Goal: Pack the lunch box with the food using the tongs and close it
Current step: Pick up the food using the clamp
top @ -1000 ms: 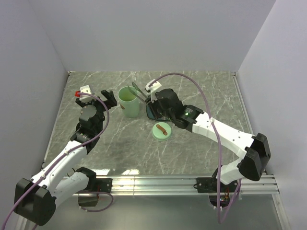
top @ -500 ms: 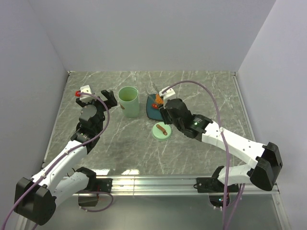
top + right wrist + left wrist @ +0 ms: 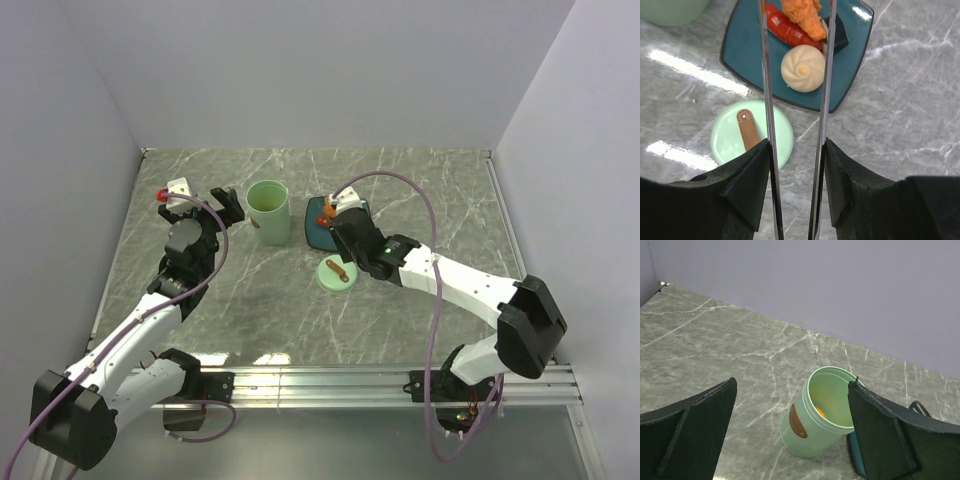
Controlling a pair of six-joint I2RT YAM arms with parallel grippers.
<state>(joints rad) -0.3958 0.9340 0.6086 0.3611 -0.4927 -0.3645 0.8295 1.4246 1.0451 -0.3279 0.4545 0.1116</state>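
The tongs [image 3: 795, 115], gripped by the right gripper [image 3: 796, 170], were aimed lengthwise at the plate's [image 3: 747, 45] fried chunk [image 3: 802, 17]; the left gripper [image 3: 790, 440] was held wide open.

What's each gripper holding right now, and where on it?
Right gripper holds the tongs, its fingers pressing the outside of the two arms near their rear end. Left gripper is open, holding nothing.

White arm links, black joints; purple cables looping; dark wedge fingers [image 3: 695, 432]; green LED lit
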